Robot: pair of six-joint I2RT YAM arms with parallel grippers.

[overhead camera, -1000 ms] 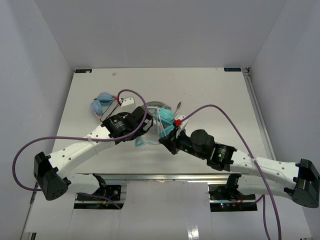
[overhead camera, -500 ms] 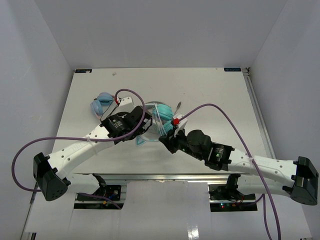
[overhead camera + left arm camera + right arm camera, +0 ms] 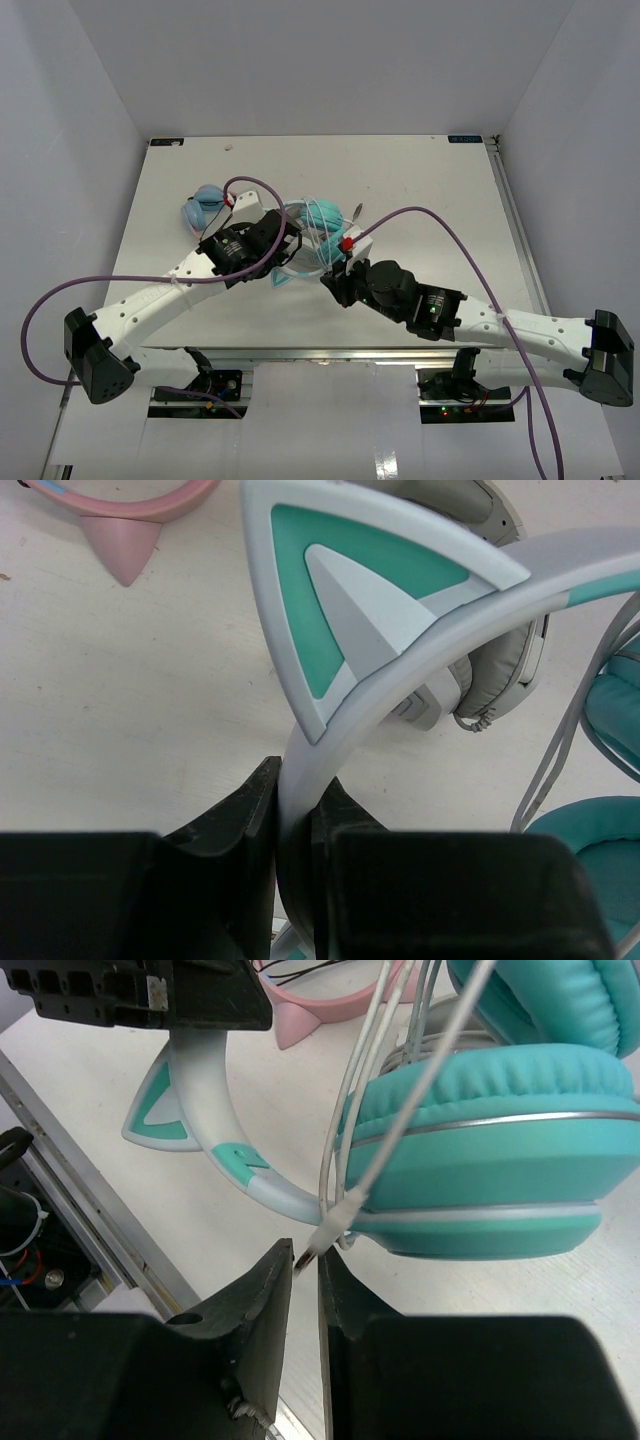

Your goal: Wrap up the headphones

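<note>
Teal plastic and soft padding make the headphones [image 3: 318, 222] a light thing, I think, but not a simple one to handle. They are near the middle of the table [image 3: 430, 190], between the two arms.

The left tool [image 3: 297, 810] is closed on the pale headband [image 3: 400, 650], just below one cat-ear point. This seems a good place to hold. The band is stiff enough to carry the whole weight, and it is narrow enough to fit between the fingers. Its smooth surface may slip or turn if the cable pulls hard to one side.

The right tool [image 3: 303, 1270] has its fingers part open at the plug end of the thin whitish cable [image 3: 345, 1215]. Several strands of this cable run up across the round cup [image 3: 490, 1160]. The cable is limp and springy at once, so I expect the loops to loosen when the tension drops. It should be held near the plug and pulled gently, because the joint at the plug is likely the weakest point. The padded cups would give way under a grip and are too wide for one.

Grey headphones [image 3: 500, 670] and pink headphones [image 3: 120, 510] lie just beside, and the cable could catch on them.
</note>
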